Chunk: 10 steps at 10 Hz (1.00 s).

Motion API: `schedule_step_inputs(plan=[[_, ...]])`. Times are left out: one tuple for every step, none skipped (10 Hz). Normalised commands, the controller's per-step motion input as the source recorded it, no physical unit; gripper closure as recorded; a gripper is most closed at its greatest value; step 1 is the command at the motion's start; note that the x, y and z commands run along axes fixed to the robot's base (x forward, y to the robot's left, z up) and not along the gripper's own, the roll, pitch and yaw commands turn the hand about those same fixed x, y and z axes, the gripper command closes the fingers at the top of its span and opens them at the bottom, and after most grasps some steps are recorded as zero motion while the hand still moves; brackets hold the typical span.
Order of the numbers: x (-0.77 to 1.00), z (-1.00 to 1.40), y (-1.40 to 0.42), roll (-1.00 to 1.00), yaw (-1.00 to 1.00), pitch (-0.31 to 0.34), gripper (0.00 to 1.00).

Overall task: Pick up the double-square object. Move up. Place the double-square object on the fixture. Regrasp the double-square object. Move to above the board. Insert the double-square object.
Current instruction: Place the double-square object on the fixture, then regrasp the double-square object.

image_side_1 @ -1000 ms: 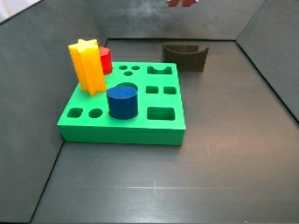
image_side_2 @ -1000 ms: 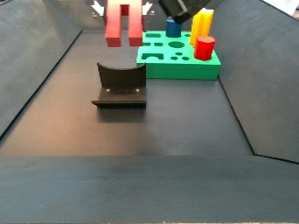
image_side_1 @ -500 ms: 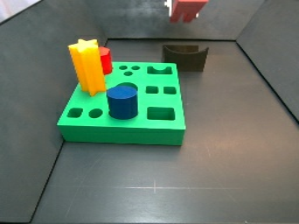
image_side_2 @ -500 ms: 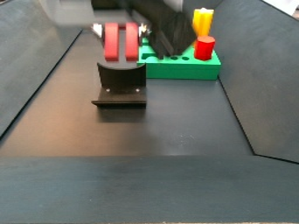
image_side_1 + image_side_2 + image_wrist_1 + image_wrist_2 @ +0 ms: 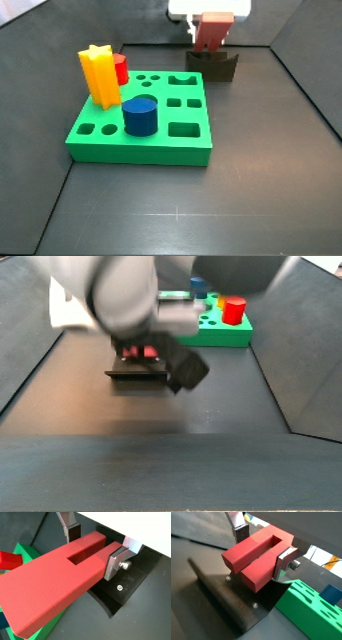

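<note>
In both wrist views the tool (image 5: 93, 546) was clamped on the double-square object (image 5: 57, 582), its silver fingers (image 5: 117, 561) pressing the two sides of the notched end; the slot between the two lobes showed plainly there (image 5: 256, 554). Those views also showed the fixture (image 5: 228, 604) directly beneath the block, though whether the two touched could not be told.

In a side view the salmon-red block (image 5: 211, 33) hung tilted at the fixture (image 5: 214, 66), its lower end at the curved scoop, at the back of the table (image 5: 241, 180) behind the board (image 5: 140, 128). The yellow star post (image 5: 96, 75), the red peg (image 5: 120, 69) and the blue cylinder (image 5: 139, 116) stood in the board. In a side view the blurred arm (image 5: 127, 306) covered the upper middle of the scene, leaving only a sliver of red (image 5: 139, 352) above the fixture (image 5: 135, 370); the board (image 5: 214, 331) lay just beyond it.

The dark walls rose close behind the fixture, while the table in front of the board lay open.

Half a second earlier the block had been higher, above the fixture; now it had come down to the scoop.
</note>
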Motion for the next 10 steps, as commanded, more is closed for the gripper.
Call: schedule_step_inputs(plan=[[0.19, -1.00, 0.12, -0.39, -0.13, 0.035, 1.00], [0.20, -1.00, 0.12, -0.30, -0.12, 0.034, 1.00], [0.17, -0.84, 0.10, -0.19, -0.11, 0.023, 1.00], [0.16, -0.71, 0.09, -0.18, -0.10, 0.017, 1.00], [0.11, -0.61, 0.12, -0.14, -0.09, 0.003, 1.00], [0.10, -0.60, 0.12, -0.13, -0.09, 0.000, 1.00], [0.00, -0.17, -0.50, 0.00, 0.00, 0.000, 1.00], [0.00, 0.00, 0.00, 0.00, 0.00, 0.000, 0.00], [0.00, 1.00, 0.00, 0.05, 0.00, -0.082, 0.00], [-0.01, 1.00, 0.00, 0.05, 0.01, -0.077, 0.00]])
